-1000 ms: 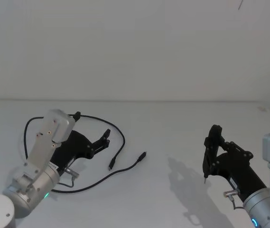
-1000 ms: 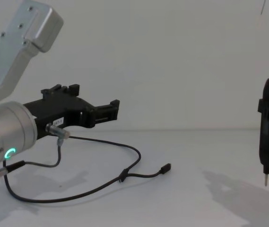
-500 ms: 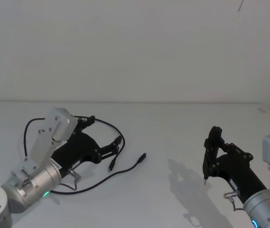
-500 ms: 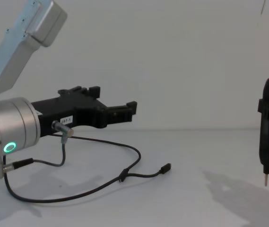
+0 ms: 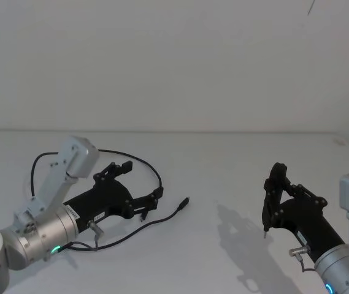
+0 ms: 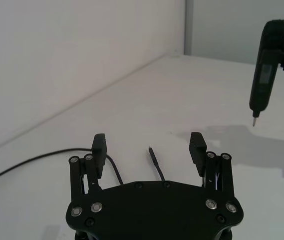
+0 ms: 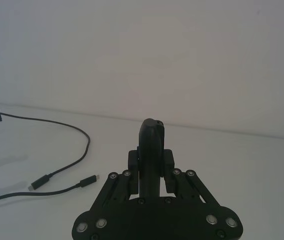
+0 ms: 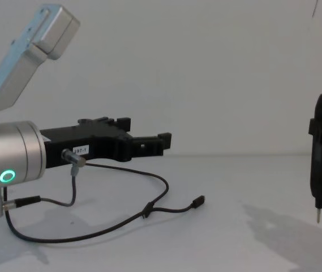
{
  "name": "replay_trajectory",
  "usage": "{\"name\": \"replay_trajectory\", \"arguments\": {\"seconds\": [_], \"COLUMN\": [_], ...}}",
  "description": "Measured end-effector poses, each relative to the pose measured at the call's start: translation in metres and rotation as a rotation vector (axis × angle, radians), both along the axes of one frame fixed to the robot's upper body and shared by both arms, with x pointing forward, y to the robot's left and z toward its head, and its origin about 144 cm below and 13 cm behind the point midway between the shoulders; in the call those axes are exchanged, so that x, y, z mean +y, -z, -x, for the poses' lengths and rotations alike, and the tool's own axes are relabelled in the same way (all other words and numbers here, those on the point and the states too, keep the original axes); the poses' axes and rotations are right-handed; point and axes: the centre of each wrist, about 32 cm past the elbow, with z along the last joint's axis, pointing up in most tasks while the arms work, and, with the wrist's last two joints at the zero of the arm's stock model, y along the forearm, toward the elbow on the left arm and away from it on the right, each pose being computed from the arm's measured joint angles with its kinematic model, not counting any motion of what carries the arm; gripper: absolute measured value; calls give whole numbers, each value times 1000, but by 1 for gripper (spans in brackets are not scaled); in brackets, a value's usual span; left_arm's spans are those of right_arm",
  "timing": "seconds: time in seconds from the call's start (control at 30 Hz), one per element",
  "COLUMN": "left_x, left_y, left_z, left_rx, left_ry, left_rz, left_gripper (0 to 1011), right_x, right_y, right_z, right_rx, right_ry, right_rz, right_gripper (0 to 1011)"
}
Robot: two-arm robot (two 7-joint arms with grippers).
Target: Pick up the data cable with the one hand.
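White table (image 5: 223,165) and a plain white wall are in view. On the robot's left side the data cable (image 5: 168,214) lies flat in a loop, with its plugs pointing to the middle. In the last second the left gripper (image 5: 142,180) has moved to the right and gone level. Its 2 fingers are spread wide above the loop and look clear of it. I think it must now drop and pinch. The right gripper (image 5: 278,190) waits far off, pressed around a black pointed tool (image 8: 319,170).
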Motion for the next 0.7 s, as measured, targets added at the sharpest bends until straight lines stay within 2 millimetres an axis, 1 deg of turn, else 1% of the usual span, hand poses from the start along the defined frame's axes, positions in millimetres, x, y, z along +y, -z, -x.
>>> {"name": "replay_trajectory", "arguments": {"seconds": [0.43,0.7], "left_x": [3,3], "left_y": [-10,-11], "left_z": [-4,-4], "left_rx": [113,172], "left_ry": [38,59], "left_rz": [-62,-91], "left_gripper": [1001,1001], "right_x": [0,0], "right_y": [0,0], "right_z": [0,0], "right_rx": [0,0], "right_ry": [0,0], "right_rz": [0,0], "right_gripper": [279,279]}}
